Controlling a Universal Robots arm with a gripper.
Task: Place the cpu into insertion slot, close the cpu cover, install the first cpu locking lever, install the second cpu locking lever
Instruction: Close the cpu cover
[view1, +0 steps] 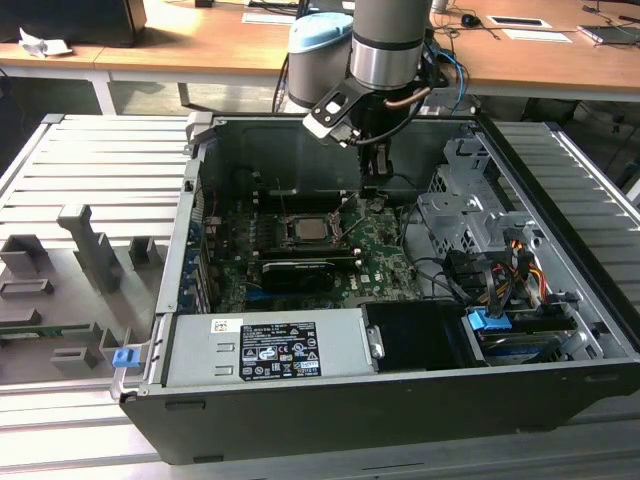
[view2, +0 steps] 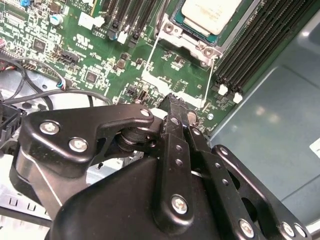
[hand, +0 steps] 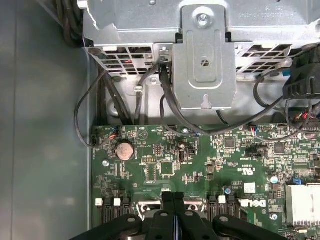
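Note:
The cpu (view1: 305, 230) lies silvery face up in the insertion slot (view1: 283, 238) on the green motherboard; in the second wrist view the silvery cpu cover (view2: 176, 31) is swung open, away from the cpu. My gripper (view1: 373, 186) hangs above the board, beyond the slot toward the case's far wall and to the exterior view's right of it. The black fingers (view2: 173, 111) are pressed together with nothing between them, and the same shows in the first wrist view, where the gripper (hand: 174, 199) hovers over the board. I can make out the locking levers.
A long black card (view1: 292, 272) stands just in front of the slot. A metal drive cage (view1: 462, 210) with black cables (hand: 167, 100) fills the exterior view's right side of the case. The power supply (view1: 265, 350) is at the front. Memory slots (view2: 255, 45) run beside the socket.

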